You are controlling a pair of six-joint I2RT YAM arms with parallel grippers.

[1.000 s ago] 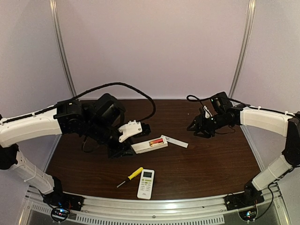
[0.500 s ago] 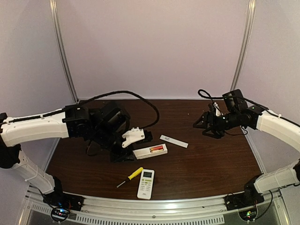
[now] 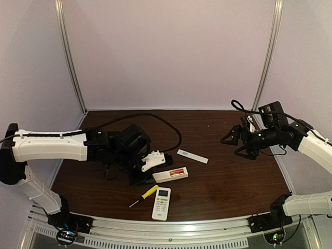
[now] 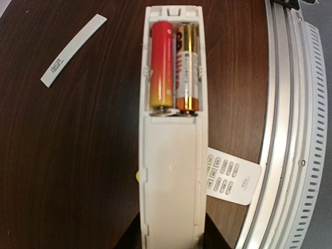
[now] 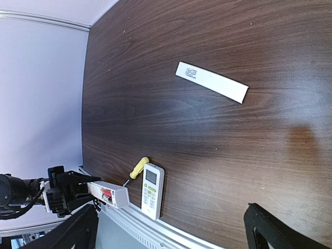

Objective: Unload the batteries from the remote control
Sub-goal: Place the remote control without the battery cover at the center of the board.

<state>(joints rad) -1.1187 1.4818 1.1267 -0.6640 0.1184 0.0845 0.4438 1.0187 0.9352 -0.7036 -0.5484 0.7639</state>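
Left gripper (image 3: 149, 177) seemingly clamps remote (image 4: 173, 171) holding 2 batteries (image 4: 174, 67).

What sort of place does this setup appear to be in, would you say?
Probably a robot test booth: a dark wooden table closed in by plain pale walls on metal posts, with robot arms bolted to an aluminium rail.

Top external: fixed, above and behind the arm bases (image 3: 67, 222), facing forward and down; far, takes in the whole table (image 3: 233, 192).
Left wrist: very near, looking straight down on the opened remote control (image 4: 174, 171); batteries (image 4: 174, 67) fill mid-frame.
Right wrist: raised, oblique, facing across the table towards the left arm (image 5: 23, 191).
Shared, all three: white cover strip (image 3: 192, 156), second remote (image 3: 162, 203).
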